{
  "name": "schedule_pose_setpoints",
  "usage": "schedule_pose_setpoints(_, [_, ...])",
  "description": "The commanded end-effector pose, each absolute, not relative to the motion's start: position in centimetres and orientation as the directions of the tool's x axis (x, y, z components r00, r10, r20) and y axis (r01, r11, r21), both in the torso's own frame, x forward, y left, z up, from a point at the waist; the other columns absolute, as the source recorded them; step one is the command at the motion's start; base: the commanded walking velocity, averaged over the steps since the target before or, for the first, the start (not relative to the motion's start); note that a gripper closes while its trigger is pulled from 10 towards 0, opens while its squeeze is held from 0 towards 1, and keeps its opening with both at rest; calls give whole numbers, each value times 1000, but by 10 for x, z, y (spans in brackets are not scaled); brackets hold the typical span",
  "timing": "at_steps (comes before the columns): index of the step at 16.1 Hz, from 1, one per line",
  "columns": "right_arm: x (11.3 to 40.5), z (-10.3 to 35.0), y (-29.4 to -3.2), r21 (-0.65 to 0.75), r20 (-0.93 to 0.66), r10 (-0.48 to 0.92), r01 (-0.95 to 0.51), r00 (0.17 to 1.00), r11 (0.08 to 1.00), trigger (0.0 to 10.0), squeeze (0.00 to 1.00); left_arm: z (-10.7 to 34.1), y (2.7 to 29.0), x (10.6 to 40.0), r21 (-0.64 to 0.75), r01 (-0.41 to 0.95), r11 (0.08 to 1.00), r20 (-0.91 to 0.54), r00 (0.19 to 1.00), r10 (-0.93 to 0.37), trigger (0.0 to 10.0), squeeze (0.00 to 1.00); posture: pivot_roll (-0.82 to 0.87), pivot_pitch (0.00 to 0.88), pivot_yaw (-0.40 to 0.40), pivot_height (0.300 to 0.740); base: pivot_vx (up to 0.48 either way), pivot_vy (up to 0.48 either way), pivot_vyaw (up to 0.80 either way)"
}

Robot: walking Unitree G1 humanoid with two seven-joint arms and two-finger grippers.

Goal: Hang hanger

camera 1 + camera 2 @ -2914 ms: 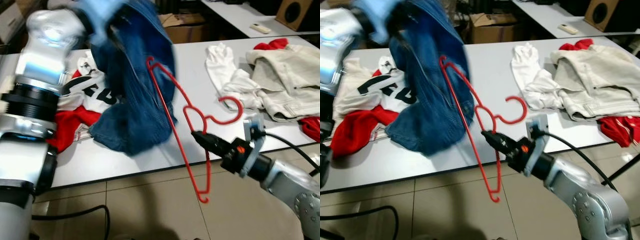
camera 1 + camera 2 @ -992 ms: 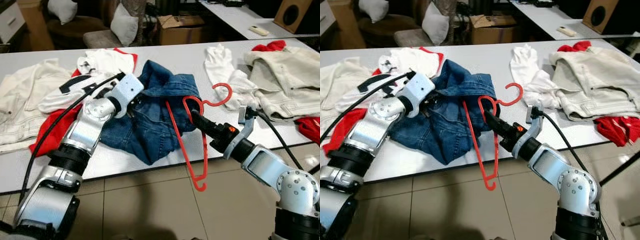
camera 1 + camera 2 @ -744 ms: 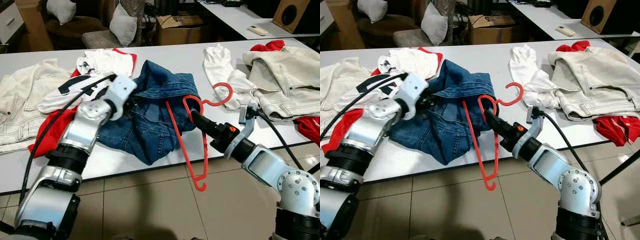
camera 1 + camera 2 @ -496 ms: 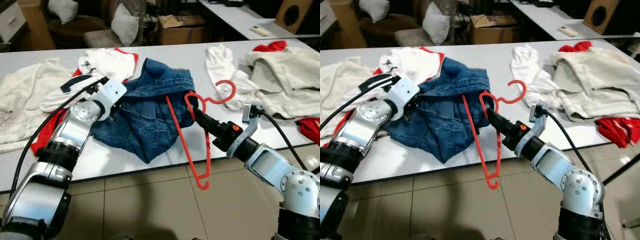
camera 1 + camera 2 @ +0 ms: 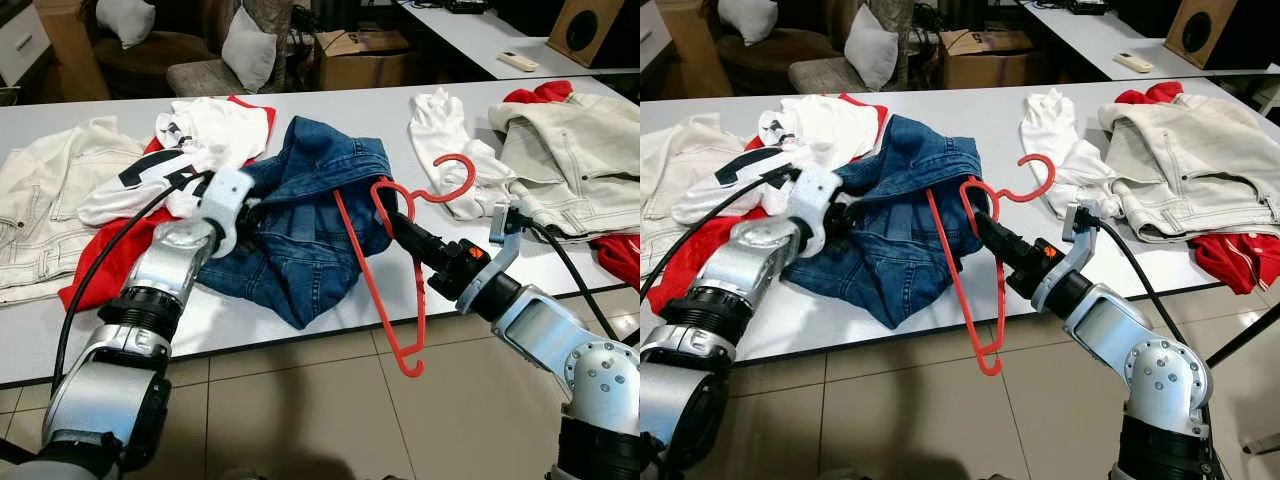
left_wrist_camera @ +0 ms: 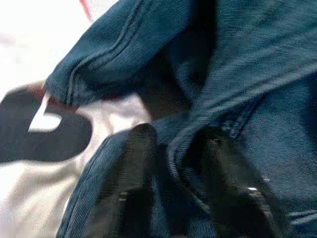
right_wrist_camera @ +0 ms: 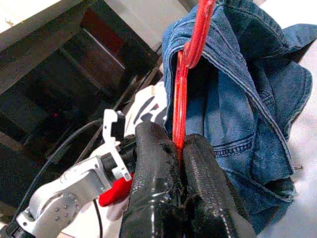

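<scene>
A red plastic hanger (image 5: pixel 416 300) hangs off the table's front edge, its hook (image 5: pixel 455 172) pointing right. My right gripper (image 5: pixel 397 222) is shut on the hanger just below the hook, and its black fingers (image 7: pixel 156 188) pinch the red bar. The hanger's upper arm presses into a crumpled blue denim garment (image 5: pixel 300 235) on the white table (image 5: pixel 380 120). My left gripper (image 5: pixel 247 205) is buried in the garment's left side. A denim fold (image 6: pixel 185 148) sits between its two fingers (image 6: pixel 131 188).
White and red clothes (image 5: pixel 190 140) lie left of the denim. A white shirt (image 5: pixel 440 130), a cream jacket (image 5: pixel 570 160) and a red cloth (image 5: pixel 620 255) lie on the right. Tiled floor (image 5: pixel 300 420) lies below the table edge. Behind the table stand chairs and a cardboard box (image 5: pixel 365 55).
The left arm has lowered the raised denim onto the table. The right gripper brought the hanger up against it. In the last second the left gripper moved right a little.
</scene>
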State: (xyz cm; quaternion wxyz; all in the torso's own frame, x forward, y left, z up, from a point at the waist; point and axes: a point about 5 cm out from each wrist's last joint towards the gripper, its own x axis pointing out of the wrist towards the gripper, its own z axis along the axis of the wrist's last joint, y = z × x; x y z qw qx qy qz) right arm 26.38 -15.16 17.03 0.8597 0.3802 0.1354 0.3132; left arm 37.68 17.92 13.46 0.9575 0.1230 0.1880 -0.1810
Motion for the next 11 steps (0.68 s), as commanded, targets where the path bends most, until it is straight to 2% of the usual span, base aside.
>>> schedule_pose_setpoints(1, [261, 176, -155, 729, 37, 639, -458, 768, 509, 10000, 0, 143, 180, 381, 141, 371, 918, -386, 874, -294, 10000, 1000, -83, 0, -2, 740, 0, 0, 0])
schedule_pose_setpoints(2, [261, 176, -155, 728, 39, 640, -461, 767, 508, 10000, 0, 143, 178, 380, 86, 389, 917, -380, 864, -331, 10000, 1000, -82, 0, -3, 740, 0, 0, 0])
schedule_pose_setpoints(3, [261, 176, -155, 727, 39, 640, -461, 767, 508, 10000, 0, 142, 177, 380, 70, 392, 917, -377, 862, -339, 2980, 1000, -82, 0, -4, 740, 0, 0, 0])
schedule_pose_setpoints(4, [261, 177, -156, 727, 39, 641, -462, 767, 509, 10000, 0, 141, 176, 380, 48, 393, 918, -375, 859, -348, 0, 0, -83, 0, -6, 740, 0, 0, 0])
schedule_pose_setpoints(8, [262, 176, -156, 727, 33, 640, -457, 768, 512, 10000, 0, 143, 168, 377, -67, 414, 908, -326, 851, -412, 0, 0, -83, 0, -12, 740, 0, 0, 0])
schedule_pose_setpoints(11, [264, 175, -157, 728, 27, 633, -449, 774, 519, 10000, 0, 148, 164, 374, -100, 432, 896, -284, 851, -442, 0, 0, -81, 0, -15, 740, 0, 0, 0])
